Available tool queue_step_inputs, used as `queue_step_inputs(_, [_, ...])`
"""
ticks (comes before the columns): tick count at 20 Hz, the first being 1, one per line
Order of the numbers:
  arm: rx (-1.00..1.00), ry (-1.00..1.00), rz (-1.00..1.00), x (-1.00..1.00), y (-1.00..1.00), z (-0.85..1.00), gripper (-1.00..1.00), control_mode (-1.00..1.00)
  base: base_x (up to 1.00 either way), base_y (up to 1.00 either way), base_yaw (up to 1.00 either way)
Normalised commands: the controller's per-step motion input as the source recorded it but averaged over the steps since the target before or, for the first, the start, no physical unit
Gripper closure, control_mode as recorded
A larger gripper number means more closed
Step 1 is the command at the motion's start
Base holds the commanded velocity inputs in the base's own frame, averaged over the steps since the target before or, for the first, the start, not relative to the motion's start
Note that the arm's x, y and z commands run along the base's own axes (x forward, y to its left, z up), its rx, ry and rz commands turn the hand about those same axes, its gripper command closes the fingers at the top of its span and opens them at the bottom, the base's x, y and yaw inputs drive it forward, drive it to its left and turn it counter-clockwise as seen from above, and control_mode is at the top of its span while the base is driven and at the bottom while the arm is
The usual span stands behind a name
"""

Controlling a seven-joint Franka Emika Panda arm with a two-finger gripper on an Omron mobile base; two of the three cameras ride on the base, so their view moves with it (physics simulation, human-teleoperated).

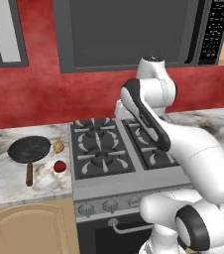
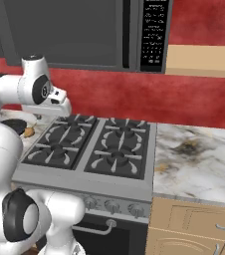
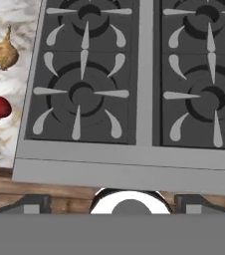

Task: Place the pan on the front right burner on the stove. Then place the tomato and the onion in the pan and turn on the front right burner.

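The pan (image 1: 29, 149) lies on the counter (image 1: 5, 173) left of the stove (image 1: 106, 173), handle toward the near edge, with the onion (image 1: 58, 146) and tomato (image 1: 60, 166) just beside it. It looks stiff and rather heavy; the wooden handle seems the best hold. The gripper (image 3: 112, 201) is spread wide and holds nothing

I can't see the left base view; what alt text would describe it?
A white robot arm rises over a grey steel four-burner stove. On the marble counter to the stove's left lie a black frying pan with wooden handle, a tan onion and a red tomato.
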Motion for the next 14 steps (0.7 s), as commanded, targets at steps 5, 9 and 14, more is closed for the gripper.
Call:
queue_step_inputs(5, [0.0, 0.11, 0.0, 0.0, 0.61, -0.11, -1.0, -1.0, 0.0, 0.0, 0.0])
queue_step_inputs(9, [0.0, 0.11, 0.0, 0.0, 0.57, -0.1, -1.0, -1.0, 0.0, 0.0, 0.0])
queue_step_inputs(14, [0.0, 0.1, 0.0, 0.0, 0.55, -0.14, -1.0, -1.0, 0.0, 0.0, 0.0])
